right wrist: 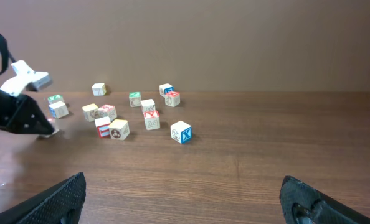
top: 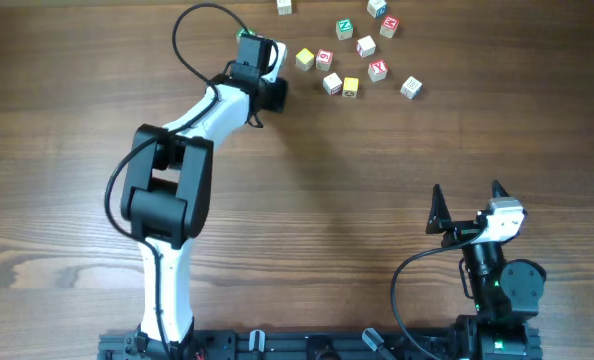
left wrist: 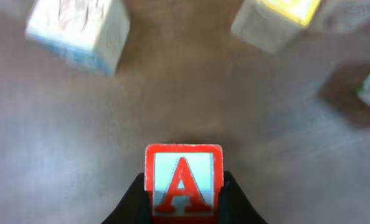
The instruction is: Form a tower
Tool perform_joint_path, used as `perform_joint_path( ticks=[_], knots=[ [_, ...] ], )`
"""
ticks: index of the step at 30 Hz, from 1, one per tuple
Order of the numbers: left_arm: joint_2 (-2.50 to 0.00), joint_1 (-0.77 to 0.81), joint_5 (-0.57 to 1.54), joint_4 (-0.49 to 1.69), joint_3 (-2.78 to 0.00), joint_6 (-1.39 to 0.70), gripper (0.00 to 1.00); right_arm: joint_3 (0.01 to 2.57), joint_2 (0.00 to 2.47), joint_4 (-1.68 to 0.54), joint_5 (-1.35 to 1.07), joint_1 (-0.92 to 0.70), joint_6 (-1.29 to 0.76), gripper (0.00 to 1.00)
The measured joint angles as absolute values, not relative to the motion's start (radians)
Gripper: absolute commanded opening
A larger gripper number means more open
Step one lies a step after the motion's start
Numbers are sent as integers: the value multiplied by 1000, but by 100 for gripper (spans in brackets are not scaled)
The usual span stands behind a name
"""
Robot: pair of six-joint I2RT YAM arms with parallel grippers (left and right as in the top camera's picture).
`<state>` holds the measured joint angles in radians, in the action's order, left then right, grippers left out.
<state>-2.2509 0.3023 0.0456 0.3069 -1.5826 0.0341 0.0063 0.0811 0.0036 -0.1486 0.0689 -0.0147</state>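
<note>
Far side of the table, left of the scattered blocks: left gripper [left wrist: 184,210] has its fingers pinched tight on both sides of the red "A" cube [left wrist: 184,177], which looks to sit on the wood, while right gripper [top: 467,208] waits near its own base, jaws spread wide and empty. No tower stands anywhere in view, only loose cubes [top: 366,46] lying singly, none on another. Risk: the fingers show only at the cube's near edge, so a shallow hold may let it twist or slip on the lift, and the blue-edged cube [left wrist: 79,31] and yellow-topped cube [left wrist: 278,18] lie close enough for a careless swing to knock them.
</note>
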Motion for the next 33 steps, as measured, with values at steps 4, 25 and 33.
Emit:
perform_joint_path(
  ticks=[4,25,33],
  knots=[
    [-2098,313,56,622,-1577,-116,9,6,81,3,-149,69,-15,100],
    [-1845,656,-49,471,-1119,-511,19,6,81,4,-145,69,-30,100],
    [-1851,653,-86,183,-1028,-393,22,6,81,4,-145,69,-402,100]
  ],
)
